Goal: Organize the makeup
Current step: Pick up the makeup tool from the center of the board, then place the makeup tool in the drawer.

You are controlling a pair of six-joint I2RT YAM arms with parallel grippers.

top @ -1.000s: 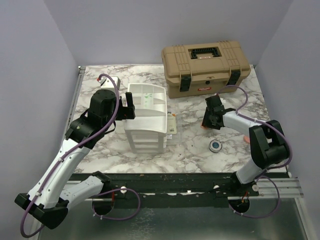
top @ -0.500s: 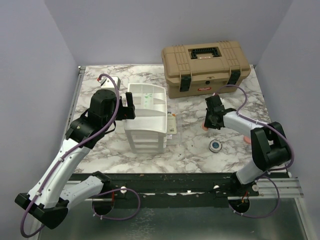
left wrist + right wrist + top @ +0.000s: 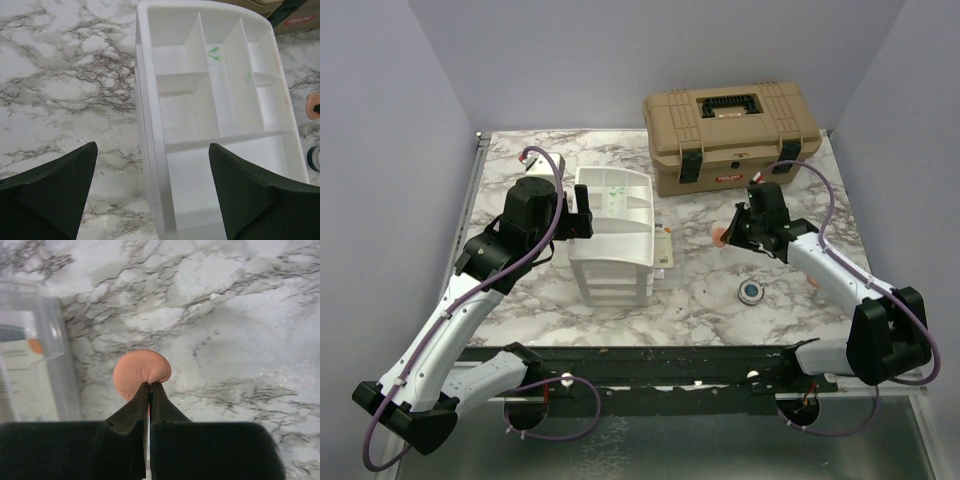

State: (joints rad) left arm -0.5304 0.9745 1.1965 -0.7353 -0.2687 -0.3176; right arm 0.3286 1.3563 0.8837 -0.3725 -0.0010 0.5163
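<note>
The tabletop (image 3: 700, 300) has a smooth marble-look finish, white with grey veins and a faint sheen. The drawer unit (image 3: 185, 115) is white plastic, smooth and satiny, smudged green inside. The toolbox (image 3: 730, 130) is tan plastic, matt and ribbed, with black latches. The pink disc (image 3: 141, 372) looks soft and matt, puckering where the right claw (image 3: 149, 389) nips it. That claw and the left claw (image 3: 152, 150) are black, matt and finely grainy. The open drawer is clear glossy plastic

Right gripper (image 3: 148, 387) pinching a salmon disc (image 3: 141, 371) at frame centre.
The dark jaws meet on the disc's lower edge, over the marble table (image 3: 240, 330); a clear open drawer lies at the left edge.
</note>
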